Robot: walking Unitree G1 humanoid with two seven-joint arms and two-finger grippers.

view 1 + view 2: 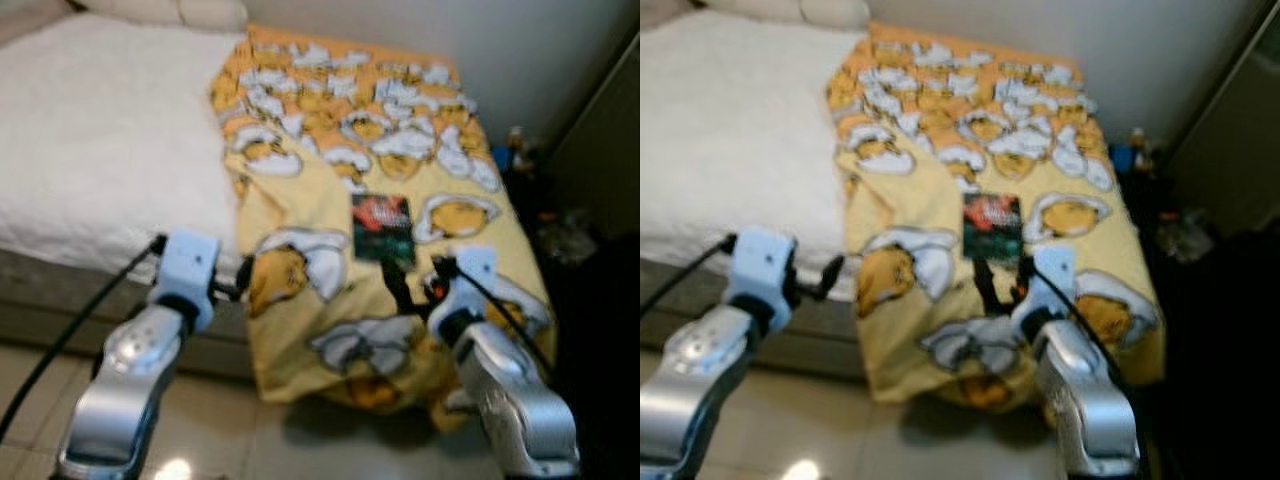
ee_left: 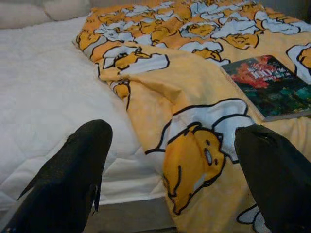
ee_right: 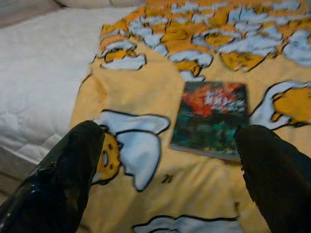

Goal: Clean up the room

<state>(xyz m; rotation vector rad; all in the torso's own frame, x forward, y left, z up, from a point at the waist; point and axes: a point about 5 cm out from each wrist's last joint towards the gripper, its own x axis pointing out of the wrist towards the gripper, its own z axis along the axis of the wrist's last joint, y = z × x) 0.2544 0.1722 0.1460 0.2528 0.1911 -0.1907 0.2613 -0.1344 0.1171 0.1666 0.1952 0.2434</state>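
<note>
One book (image 1: 382,226) lay flat on one yellow cartoon-print blanket (image 1: 300,200) spread over the bed (image 1: 90,150). Two tools hovered at the bed's foot: the right tool (image 3: 170,170) spread wide just short of the book, the left tool (image 2: 170,170) likewise released, farther off.

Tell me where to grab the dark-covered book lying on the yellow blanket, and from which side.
Take the dark rectangular book with the red-and-green cover by its near short edge, coming from the foot of the bed with the open right claw. It lies flat on the yellow cartoon-print blanket, so one finger likely has to press into the soft fabric to slip beneath.
</note>
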